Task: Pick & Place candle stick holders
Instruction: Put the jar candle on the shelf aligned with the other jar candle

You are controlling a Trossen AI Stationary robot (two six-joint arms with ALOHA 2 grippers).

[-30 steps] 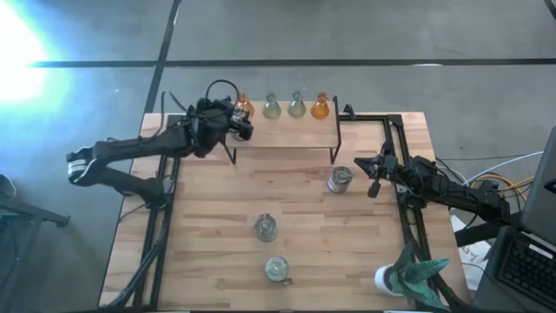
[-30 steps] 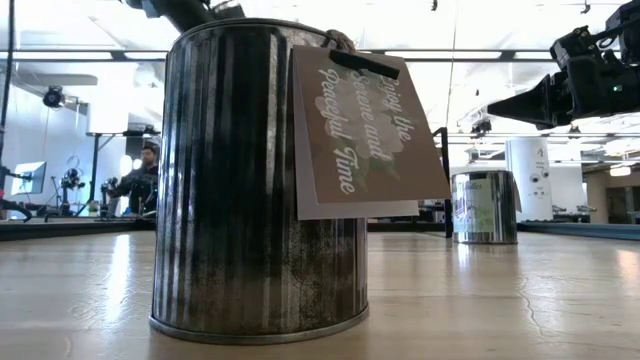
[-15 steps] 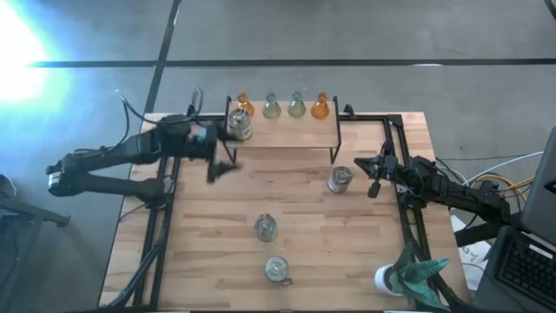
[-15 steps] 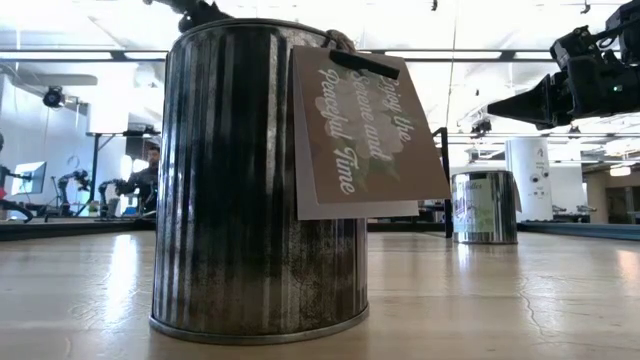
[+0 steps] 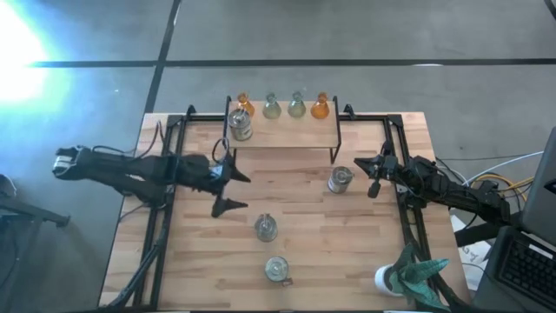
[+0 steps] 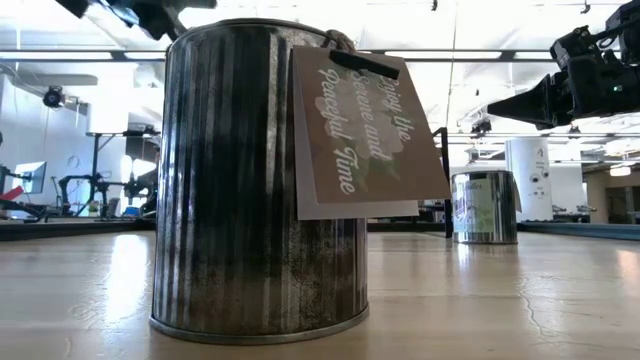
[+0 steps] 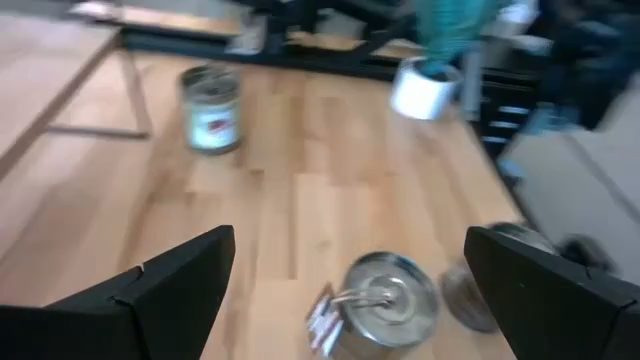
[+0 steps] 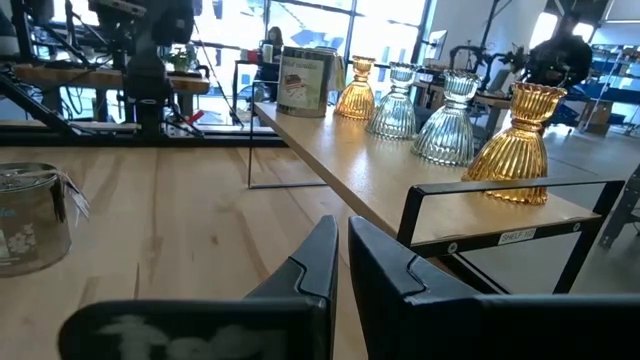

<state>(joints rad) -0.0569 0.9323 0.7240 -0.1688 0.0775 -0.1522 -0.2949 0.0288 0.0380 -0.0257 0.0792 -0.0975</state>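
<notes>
From above, the left gripper [image 5: 228, 189] is seen spread wide and empty over the table [image 5: 200, 261], with one tin [image 5: 266, 228] just ahead of its fingertips and a second tin [image 5: 276, 269] a little beyond that. A third tin [image 5: 340, 179] lies well off to the far side of the fingers, near the right gripper [image 5: 379, 170], which is pressed shut and holds nothing. A fourth tin [image 5: 240, 123] is already set on the shelf [image 5: 287, 133], beside the four small glass holders [image 5: 297, 106].

At table height, the nearest tin [image 6: 255, 180] with its paper tag [image 6: 365, 135] fills the picture.

In the left wrist view, a tin [image 7: 385, 303] is framed between the open fingers [image 7: 170, 290]. For a sound pick, the fingers would best be lowered astride the tin's body, clear of its tag, and closed squarely.

In the right wrist view, the shelf's holders [image 8: 520, 143] are seen beyond the closed fingers [image 8: 320, 265].
</notes>
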